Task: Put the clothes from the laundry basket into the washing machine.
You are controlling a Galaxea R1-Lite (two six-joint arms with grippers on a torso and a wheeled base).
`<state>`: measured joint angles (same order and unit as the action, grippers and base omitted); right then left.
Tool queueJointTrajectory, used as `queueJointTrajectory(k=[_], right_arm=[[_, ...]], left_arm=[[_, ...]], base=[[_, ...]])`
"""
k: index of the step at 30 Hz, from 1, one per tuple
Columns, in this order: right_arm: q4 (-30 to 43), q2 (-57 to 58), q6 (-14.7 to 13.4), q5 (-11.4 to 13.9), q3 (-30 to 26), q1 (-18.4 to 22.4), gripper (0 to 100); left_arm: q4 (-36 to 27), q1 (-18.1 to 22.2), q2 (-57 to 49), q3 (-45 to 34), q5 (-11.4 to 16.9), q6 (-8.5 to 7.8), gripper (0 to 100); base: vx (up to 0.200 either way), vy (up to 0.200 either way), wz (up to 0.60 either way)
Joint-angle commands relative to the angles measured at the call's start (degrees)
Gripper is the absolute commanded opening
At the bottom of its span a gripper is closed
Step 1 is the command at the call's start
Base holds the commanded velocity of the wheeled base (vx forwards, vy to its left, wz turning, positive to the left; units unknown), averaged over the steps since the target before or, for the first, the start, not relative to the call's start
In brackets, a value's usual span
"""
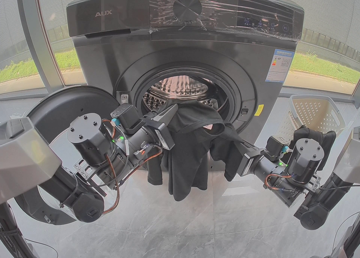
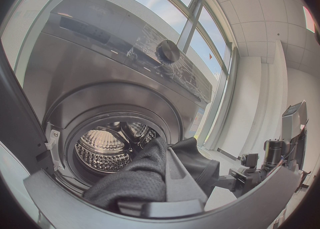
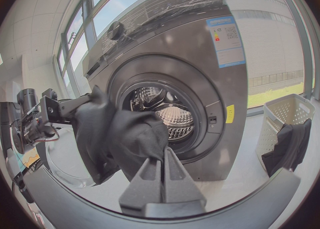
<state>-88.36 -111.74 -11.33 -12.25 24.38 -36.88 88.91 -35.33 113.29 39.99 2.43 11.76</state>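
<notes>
Left pincer (image 2: 166, 154): closed on a fold of the black fabric garment (image 1: 191, 138), with cloth bunched against its one visible finger.

Right pincer (image 3: 163, 154): fingers pressed together, with the garment's other edge pinched at the tips.

The garment hangs spread between the two pincers, directly in front of the lower half of the door opening, and its loose ends hang clear above the pale marble floor (image 1: 210, 217). Contact with the opening's rim cannot be determined.

Behind it stands the dark grey front-loading washing machine (image 1: 112, 63). Its round door (image 1: 67, 105) is swung fully open towards the robot's left. Inside the opening, the perforated steel drum (image 1: 180, 88) is lit.

On the robot's right, near the machine's corner, stands the white perforated plastic laundry basket (image 1: 318, 110). More dark clothes (image 1: 311, 135) lie in it and drape over its near rim.

Markings on the machine:
- a blue-and-white printed label (image 1: 279, 65) at the upper right of the front panel
- a small yellow sticker (image 1: 258, 110) beside the door opening
- a round black dial (image 1: 187, 7) on the control panel, under wrinkled clear film
</notes>
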Motion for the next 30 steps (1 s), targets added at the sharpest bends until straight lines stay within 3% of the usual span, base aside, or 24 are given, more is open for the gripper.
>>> queueJointTrajectory(k=[1,13,21,25,30], right_arm=[[0.03,1.61,0.43,0.12,-0.21,1.98,0],[-0.24,1.70,0.43,0.21,0.32,2.25,0],[-0.24,3.46,0.78,1.44,0.23,5.50,0],[-0.32,4.25,1.48,3.02,-0.21,8.05,0],[-0.24,4.25,1.66,3.29,-0.21,9.54,0]], left_arm=[[0.04,0.17,-2.72,-1.93,0.04,1.07,0],[-0.05,-0.09,-2.28,-2.63,-0.14,1.51,0],[-0.05,0.52,-1.67,-4.13,-0.67,1.42,0],[0.04,2.90,-1.84,-4.83,-0.67,1.51,0],[0.04,5.45,-2.63,-7.03,-0.14,1.60,0]], base=[[0.000,0.000,0.00],[0.000,0.000,0.00],[0.000,0.000,0.00],[0.000,0.000,0.00],[0.000,0.000,0.00]])
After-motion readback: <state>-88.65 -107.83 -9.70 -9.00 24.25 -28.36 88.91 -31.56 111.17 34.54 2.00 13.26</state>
